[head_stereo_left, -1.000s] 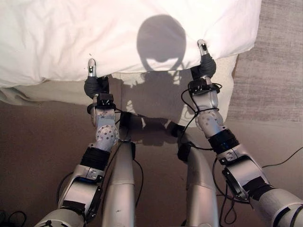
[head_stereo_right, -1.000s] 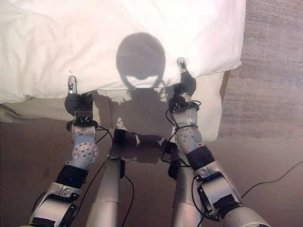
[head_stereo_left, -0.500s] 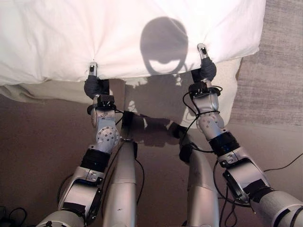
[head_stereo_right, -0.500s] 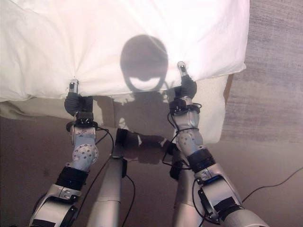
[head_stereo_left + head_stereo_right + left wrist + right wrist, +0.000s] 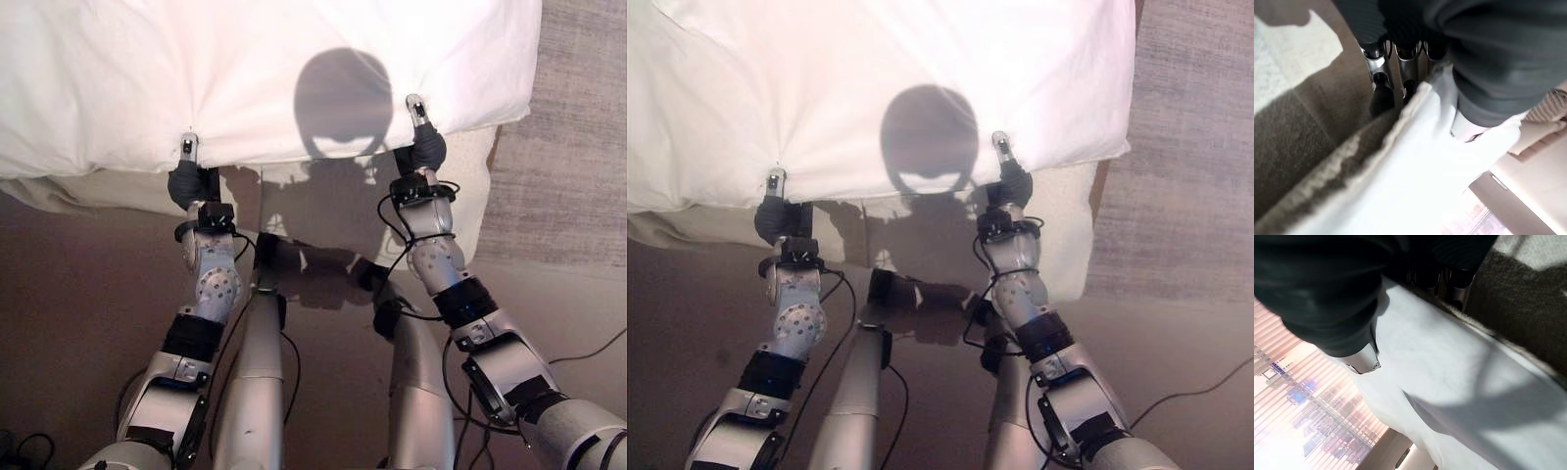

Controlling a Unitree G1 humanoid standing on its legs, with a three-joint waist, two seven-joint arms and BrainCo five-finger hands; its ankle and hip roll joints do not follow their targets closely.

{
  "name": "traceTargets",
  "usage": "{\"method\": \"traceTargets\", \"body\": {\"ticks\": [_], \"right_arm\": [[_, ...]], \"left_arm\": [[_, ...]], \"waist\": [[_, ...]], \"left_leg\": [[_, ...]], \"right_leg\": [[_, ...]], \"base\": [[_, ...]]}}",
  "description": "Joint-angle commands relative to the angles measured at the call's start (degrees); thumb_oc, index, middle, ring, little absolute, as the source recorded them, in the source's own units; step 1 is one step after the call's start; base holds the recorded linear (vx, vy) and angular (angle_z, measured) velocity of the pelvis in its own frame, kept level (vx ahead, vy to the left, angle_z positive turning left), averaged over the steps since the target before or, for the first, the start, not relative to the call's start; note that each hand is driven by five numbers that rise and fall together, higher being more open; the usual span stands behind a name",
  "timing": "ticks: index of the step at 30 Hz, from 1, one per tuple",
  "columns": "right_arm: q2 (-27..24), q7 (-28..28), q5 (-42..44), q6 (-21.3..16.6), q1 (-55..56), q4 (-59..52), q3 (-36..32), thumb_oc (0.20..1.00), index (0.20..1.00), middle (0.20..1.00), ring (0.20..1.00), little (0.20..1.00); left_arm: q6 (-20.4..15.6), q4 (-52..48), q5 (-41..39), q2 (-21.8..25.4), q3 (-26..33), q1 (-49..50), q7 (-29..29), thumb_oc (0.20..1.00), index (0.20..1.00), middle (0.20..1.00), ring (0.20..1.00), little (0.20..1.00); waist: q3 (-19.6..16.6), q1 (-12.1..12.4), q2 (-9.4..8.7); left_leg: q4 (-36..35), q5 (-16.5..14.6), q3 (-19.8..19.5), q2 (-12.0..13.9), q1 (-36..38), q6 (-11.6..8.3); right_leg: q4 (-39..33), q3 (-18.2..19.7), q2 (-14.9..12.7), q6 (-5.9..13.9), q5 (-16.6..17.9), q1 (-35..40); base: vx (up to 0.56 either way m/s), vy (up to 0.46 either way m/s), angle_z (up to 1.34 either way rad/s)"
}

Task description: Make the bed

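A: Where is the bedding, and what has hold of it?

B: The white duvet (image 5: pixel 274 69) covers the bed from nine o'clock round to two o'clock in the head views, its near hem running across the middle of the frame. Below that hem shows a strip of cream under-layer (image 5: pixel 460 196), then brown floor (image 5: pixel 78 313). The left hand (image 5: pixel 186 176) pinches the hem at about ten o'clock from the frame's centre; the right hand (image 5: pixel 423 137) pinches it at about one o'clock.

A: Are the fingers really closed on cloth?

B: In the left wrist view the fingers (image 5: pixel 1382 93) curl under the white edge with the thumb on top, so cloth is clamped between them. The right wrist view shows the same: the thumb (image 5: pixel 1364 363) lies over the white fabric and the fingers are tucked beneath. The fabric puckers into small radiating creases at the left pinch, which suggests some tension.

A: Which step is this?

B: It looks like the spreading step: both hands gripping the near edge to draw the cover square. The hem sits higher on the right than on the left, and the grey carpet (image 5: pixel 578 117) lies beside the bed's corner at two o'clock.

A: And the next move?

B: Probably an even pull with both hands together, toward six o'clock, then a release once the hem hangs level.
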Motion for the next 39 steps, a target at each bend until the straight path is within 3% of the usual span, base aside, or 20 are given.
{"method": "traceTargets", "body": {"ticks": [1, 3, 4, 9, 11, 13, 14, 15, 16, 17, 19, 22, 26, 28, 29, 30, 31, 35, 37, 39], "right_arm": [[-6.36, -0.50, -0.72, -5.16, 8.87, -5.95, -7.30, 0.200, 0.200, 0.200, 0.200, 0.200], [-7.78, -0.80, -0.75, -5.32, 9.56, -6.86, -9.45, 0.200, 0.200, 0.200, 0.200, 0.200], [-8.38, -0.84, -0.86, -4.97, 10.78, -7.28, -10.37, 0.200, 0.200, 0.200, 0.200, 0.200], [-9.53, -1.81, -2.55, -4.01, 14.77, -9.68, -13.13, 0.200, 0.200, 0.200, 0.200, 0.200], [-9.10, -1.24, -3.62, -3.35, 18.54, -11.40, -14.29, 0.200, 0.200, 0.200, 0.200, 0.200], [-8.32, -1.11, -3.77, -3.23, 19.67, -12.09, -14.53, 0.200, 0.200, 0.200, 0.200, 0.200], [-7.61, -0.86, -3.77, -3.44, 19.73, -12.81, -14.38, 0.200, 0.200, 0.200, 0.200, 0.200], [-7.07, -0.47, -3.63, -3.24, 20.21, -13.03, -14.48, 0.200, 0.200, 0.200, 0.200, 0.200], [-6.46, 0.94, -3.07, -2.96, 20.53, -11.87, -14.55, 0.200, 0.200, 0.200, 0.200, 0.200], [-6.46, 0.94, -3.07, -2.96, 20.53, -11.87, -14.55, 0.200, 0.200, 0.200, 0.200, 0.200], [-5.80, 2.44, -3.10, -2.18, 21.31, -11.60, -13.64, 0.200, 0.200, 0.200, 0.200, 0.200], [-6.32, 3.42, -2.01, -2.82, 22.41, -11.86, -12.69, 0.200, 0.200, 0.200, 0.200, 0.200], [-8.69, 3.69, -1.94, -2.45, 22.83, -11.67, -11.69, 0.200, 0.200, 0.200, 0.200, 0.200], [-9.26, 3.48, -2.31, -2.27, 21.95, -11.59, -11.48, 0.200, 0.200, 0.200, 0.200, 0.200], [-9.40, 3.02, -2.52, -2.21, 23.04, -11.65, -11.93, 0.200, 0.200, 0.200, 0.200, 0.200], [-9.39, 2.98, -2.53, -2.19, 23.14, -11.72, -11.81, 0.200, 0.200, 0.200, 0.200, 0.200], [-9.70, 2.68, -2.31, -1.83, 24.06, -12.24, -12.05, 0.200, 0.200, 0.200, 0.200, 0.200], [-10.17, 1.67, -2.42, -1.07, 26.51, -12.46, -13.90, 0.200, 0.200, 0.200, 0.200, 0.200], [-11.09, 1.02, -3.52, -0.80, 28.81, -13.73, -15.13, 0.200, 0.200, 0.200, 0.200, 0.200], [-12.03, 1.07, -4.85, -0.06, 30.34, -14.45, -16.26, 0.200, 0.200, 0.200, 0.200, 0.200]], "left_arm": [[-4.66, -4.74, 2.69, 3.71, 11.32, 7.64, 0.11, 0.200, 0.200, 0.200, 0.200, 0.200], [-4.51, -5.81, 2.87, 4.26, 13.12, 8.63, 0.06, 0.200, 0.200, 0.200, 0.200, 0.200], [-4.31, -5.48, 2.87, 3.90, 13.12, 8.68, 0.15, 0.200, 0.200, 0.200, 0.200, 0.200], [-4.02, -6.43, 4.11, 4.33, 13.33, 8.79, -0.56, 0.200, 0.200, 0.200, 0.200, 0.200], [-2.88, -8.08, 6.58, 5.04, 14.65, 11.74, -1.01, 0.200, 0.200, 0.200, 0.200, 0.200], [-2.50, -8.87, 6.66, 5.78, 15.38, 13.14, -1.24, 0.200, 0.200, 0.200, 0.200, 0.200], [-2.33, -9.91, 7.41, 6.04, 16.09, 14.07, -1.34, 0.200, 0.200, 0.200, 0.200, 0.200], [-1.85, -10.76, 7.70, 6.09, 16.35, 14.75, -1.72, 0.200, 0.200, 0.200, 0.200, 0.200], [-1.51, -11.65, 7.46, 5.36, 17.45, 16.16, -2.53, 0.200, 0.200, 0.200, 0.200, 0.200], [-1.51, -11.65, 7.46, 5.36, 17.45, 16.16, -2.53, 0.200, 0.200, 0.200, 0.200, 0.200], [-1.14, -12.76, 7.99, 4.55, 18.72, 18.37, -2.93, 0.200, 0.200, 0.200, 0.200, 0.200], [-1.40, -13.37, 7.06, 2.56, 18.61, 20.11, -3.93, 0.200, 0.200, 0.200, 0.200, 0.200], [-1.59, -13.29, 5.24, -0.71, 18.00, 22.59, -3.93, 0.200, 0.200, 0.200, 0.200, 0.200], [-1.71, -13.63, 5.30, -1.04, 18.01, 23.03, -3.86, 0.200, 0.200, 0.200, 0.200, 0.200], [-1.92, -14.12, 5.51, -0.83, 20.00, 23.71, -3.18, 0.200, 0.200, 0.200, 0.200, 0.200], [-1.85, -14.28, 5.56, -0.91, 20.08, 23.91, -3.10, 0.200, 0.200, 0.200, 0.200, 0.200], [-1.81, -14.93, 5.81, -0.26, 20.43, 24.33, -3.44, 0.200, 0.200, 0.200, 0.200, 0.200], [-0.90, -16.42, 6.42, -0.46, 20.71, 25.20, -3.96, 0.200, 0.200, 0.200, 0.200, 0.200], [-0.66, -16.82, 6.37, -0.21, 20.40, 25.45, -4.65, 0.200, 0.200, 0.200, 0.200, 0.200], [0.54, -17.90, 7.03, 0.39, 18.69, 25.58, -5.88, 0.200, 0.200, 0.200, 0.200, 0.200]], "waist": [[-1.09, 1.00, 2.56], [-1.09, 1.03, 3.30], [-1.09, -0.20, 3.99], [-1.09, -1.86, 4.59], [-1.09, -2.58, 6.38], [-1.09, -1.98, 6.53], [-1.10, -0.48, 6.82], [-1.09, -0.31, 6.78], [-1.09, 0.40, 6.57], [-1.09, 0.40, 6.57], [-1.11, 2.20, 5.78], [-1.09, 4.45, 5.70], [-1.09, 5.24, 9.05], [-1.09, 5.93, 9.47], [-1.09, 4.19, 9.08], [-1.09, 4.10, 9.06], [-1.09, 3.27, 8.96], [-1.09, 1.97, 9.36], [-1.09, 1.13, 9.33], [-1.09, 0.44, 9.32]], "left_leg": [[2.09, -0.83, -7.60, -4.20, -0.73, 3.21], [-8.42, 5.68, -7.39, -1.52, 0.62, 2.14], [-11.15, 4.42, -4.52, 0.70, 3.61, 2.56], [-1.50, -1.49, -1.13, -5.72, 1.19, 4.30], [3.38, -4.65, 1.23, -8.46, 1.12, 6.23], [5.26, -4.74, 2.36, -8.93, 0.55, 7.28], [6.35, -4.37, 4.62, -9.14, 0.18, 8.68], [7.98, -4.88, 6.10, -9.80, -0.50, 9.54], [6.14, -3.19, 9.37, -11.22, 0.07, 11.19], [6.14, -3.19, 9.37, -11.22, 0.07, 11.19], [3.17, -1.98, 11.60, -11.40, 2.66, 11.79], [0.00, 0.20, 11.80, -10.40, 4.83, 9.81], [7.20, 1.68, 11.21, -8.47, 4.31, 3.79], [7.71, 0.99, 8.76, -8.77, 4.37, 3.58], [9.84, -1.66, 3.24, -3.63, 6.21, 6.24], [9.88, -1.83, 3.26, -3.66, 6.34, 6.24], [2.14, 0.52, -0.78, 2.58, 10.93, 6.01], [-13.13, 3.80, -4.63, 6.56, 20.61, 3.37], [-17.80, 4.66, -3.90, 6.55, 22.26, 1.77], [-13.31, 1.38, -3.50, 1.65, 20.19, 2.44]], "right_leg": [[0.60, 3.71, 0.41, 5.54, 0.68, 2.36], [-2.80, 3.21, -1.27, 6.15, 2.55, 4.01], [-3.38, 3.39, -2.28, 7.30, 1.93, 6.12], [-8.03, 7.83, -8.31, 9.41, 8.00, 7.70], [-8.82, 10.19, -11.66, 10.16, 12.17, 8.98], [-4.08, 9.42, -11.57, 9.75, 10.17, 7.80], [2.93, 5.10, -11.68, 9.46, 9.02, 7.86], [8.41, 4.12, -10.37, 8.65, 6.03, 7.24], [14.52, -1.25, -3.42, 7.17, 0.55, 6.31], [14.52, -1.25, -3.42, 7.17, 0.55, 6.31], [15.79, -6.41, 0.54, 5.04, -6.60, 9.26], [8.35, -6.70, 6.13, -1.95, -12.83, 14.85], [5.26, -5.62, 7.60, -4.39, -13.23, 15.42], [5.48, -4.81, 7.19, -4.03, -12.70, 14.67], [7.26, -1.43, 3.38, -2.20, -10.21, 12.94], [7.48, -1.35, 3.31, -2.08, -10.32, 12.96], [7.31, 1.37, 0.13, -0.12, -8.13, 12.08], [4.80, 6.18, -3.90, 3.22, -4.26, 13.11], [1.69, 7.83, -6.71, 5.51, -0.32, 13.53], [-3.22, 8.92, -10.56, 6.86, 4.21, 14.26]], "base": [[0.02, 0.066, -0.23], [-0.05, 0.162, -0.23], [-0.07, 0.308, 0.21], [-0.08, 0.454, 0.31], [-0.01, 0.462, -0.08], [-0.06, 0.485, 0.00], [-0.14, 0.562, -0.11], [-0.20, 0.619, -0.33], [-0.12, 0.345, -0.32], [-0.09, 0.357, -0.34], [-0.03, 0.197, 0.07], [-0.13, 0.079, 0.00], [-0.10, 0.093, -0.60], [-0.13, 0.199, -0.87], [-0.12, 0.189, -1.15], [-0.20, 0.462, -0.60], [-0.07, 0.269, 0.21], [-0.13, 0.429, 0.20], [-0.26, 0.471, 0.33], [-0.30, 0.531, 0.21]]}}
